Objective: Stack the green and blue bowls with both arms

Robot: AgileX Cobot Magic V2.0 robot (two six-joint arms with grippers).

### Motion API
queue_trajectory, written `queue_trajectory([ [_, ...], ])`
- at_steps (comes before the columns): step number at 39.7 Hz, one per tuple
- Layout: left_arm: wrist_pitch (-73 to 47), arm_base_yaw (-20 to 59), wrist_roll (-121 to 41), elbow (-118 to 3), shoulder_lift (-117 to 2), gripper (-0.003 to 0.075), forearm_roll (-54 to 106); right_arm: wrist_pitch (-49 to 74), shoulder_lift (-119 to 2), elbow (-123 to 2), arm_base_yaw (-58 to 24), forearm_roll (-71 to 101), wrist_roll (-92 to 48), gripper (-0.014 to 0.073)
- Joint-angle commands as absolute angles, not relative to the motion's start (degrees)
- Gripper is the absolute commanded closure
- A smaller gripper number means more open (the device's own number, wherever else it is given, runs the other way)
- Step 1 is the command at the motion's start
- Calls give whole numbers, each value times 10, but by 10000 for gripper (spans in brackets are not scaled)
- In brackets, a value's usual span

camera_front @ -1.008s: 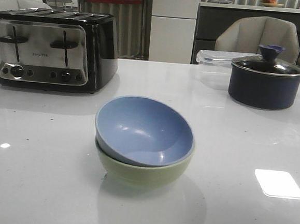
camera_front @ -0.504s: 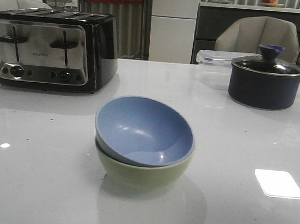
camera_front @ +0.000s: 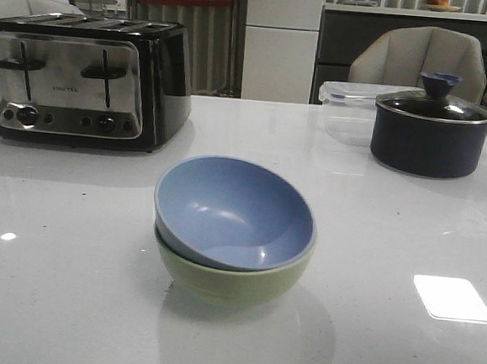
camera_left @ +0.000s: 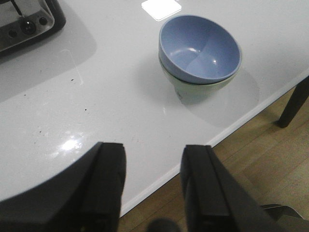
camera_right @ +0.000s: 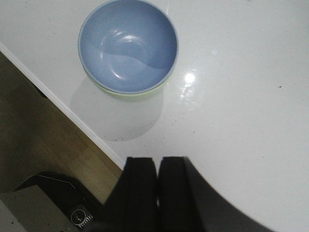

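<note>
Both end effectors, left (camera_left: 152, 186) parted and empty, right (camera_right: 157, 188) closed on nothing, hang back from the dusty blue matte bowl (camera_front: 234, 211), which sits tilted inside the sage green matte bowl (camera_front: 234, 281) on the white bench (camera_front: 408, 237).

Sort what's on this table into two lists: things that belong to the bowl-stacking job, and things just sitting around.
Part of the job:
blue bowl, nested tilted inside the green one
green bowl, underneath
left gripper, open
right gripper, shut

Just lying about:
toaster
navy lidded pot
clear plastic container
</note>
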State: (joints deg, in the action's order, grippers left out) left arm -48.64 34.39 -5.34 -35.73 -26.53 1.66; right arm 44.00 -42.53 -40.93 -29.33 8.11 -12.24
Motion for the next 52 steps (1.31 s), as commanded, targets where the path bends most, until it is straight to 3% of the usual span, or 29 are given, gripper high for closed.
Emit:
queue_trajectory([
  [1, -440, 347, -47, -372, -271, 463, 18, 403, -421, -424, -294, 85, -126, 552],
  [12, -440, 347, -47, -372, -271, 625, 18, 403, -421, -424, -294, 86, -126, 558],
  [39, -437, 345, -46, -371, -260, 622, 21, 403, -421, -424, -294, 86, -126, 558],
  [52, -261, 191, -46, -264, -120, 622, 0, 403, -421, -424, -294, 86, -126, 558],
])
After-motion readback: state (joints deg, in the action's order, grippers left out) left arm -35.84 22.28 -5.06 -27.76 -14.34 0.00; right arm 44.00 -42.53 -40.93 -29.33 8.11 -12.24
